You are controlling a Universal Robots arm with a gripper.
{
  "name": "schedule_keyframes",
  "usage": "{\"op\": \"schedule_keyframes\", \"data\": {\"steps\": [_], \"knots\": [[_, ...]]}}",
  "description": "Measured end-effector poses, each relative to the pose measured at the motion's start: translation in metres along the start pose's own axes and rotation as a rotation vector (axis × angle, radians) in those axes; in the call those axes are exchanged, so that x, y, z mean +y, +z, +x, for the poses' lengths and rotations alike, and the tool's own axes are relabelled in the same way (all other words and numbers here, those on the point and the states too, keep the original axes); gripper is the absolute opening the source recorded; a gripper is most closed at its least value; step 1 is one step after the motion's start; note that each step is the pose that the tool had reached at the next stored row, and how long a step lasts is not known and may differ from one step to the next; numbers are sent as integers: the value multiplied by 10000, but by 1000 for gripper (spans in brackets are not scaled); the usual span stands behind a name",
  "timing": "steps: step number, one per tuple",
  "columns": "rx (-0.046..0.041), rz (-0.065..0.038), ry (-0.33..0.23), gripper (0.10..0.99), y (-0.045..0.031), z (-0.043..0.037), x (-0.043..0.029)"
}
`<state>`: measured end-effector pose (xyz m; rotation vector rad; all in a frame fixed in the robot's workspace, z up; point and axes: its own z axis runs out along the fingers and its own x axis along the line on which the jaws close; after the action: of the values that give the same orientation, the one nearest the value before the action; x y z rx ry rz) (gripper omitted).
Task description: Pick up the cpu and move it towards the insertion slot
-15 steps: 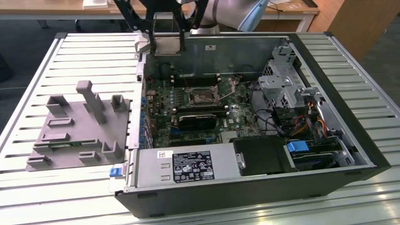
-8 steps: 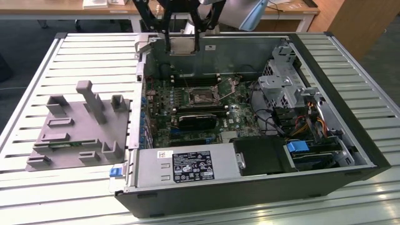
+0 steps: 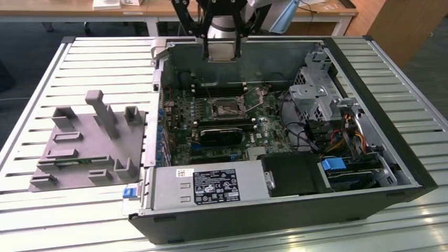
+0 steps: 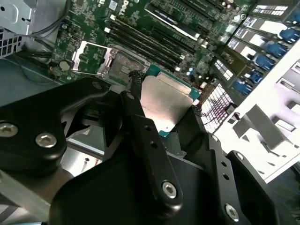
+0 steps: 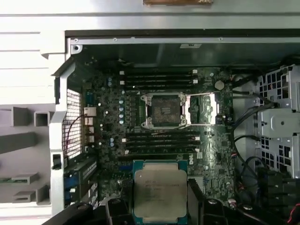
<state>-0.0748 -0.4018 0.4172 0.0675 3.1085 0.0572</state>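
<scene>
Above the open case, the pincer pinches the cpu by its edges; light, stiff, fragile underneath, short of the slot.

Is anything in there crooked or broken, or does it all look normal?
Nothing looks broken or spilled. The cpu sits squarely between the gripper fingers, above the motherboard. The insertion slot has its metal frame swung open beside it, so it stands empty.
</scene>
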Motion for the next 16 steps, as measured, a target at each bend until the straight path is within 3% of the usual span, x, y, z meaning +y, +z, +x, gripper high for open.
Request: {"op": "schedule_keyframes", "data": {"steps": [16], "knots": [[42, 2, 2, 541, 233, -204, 202]]}}
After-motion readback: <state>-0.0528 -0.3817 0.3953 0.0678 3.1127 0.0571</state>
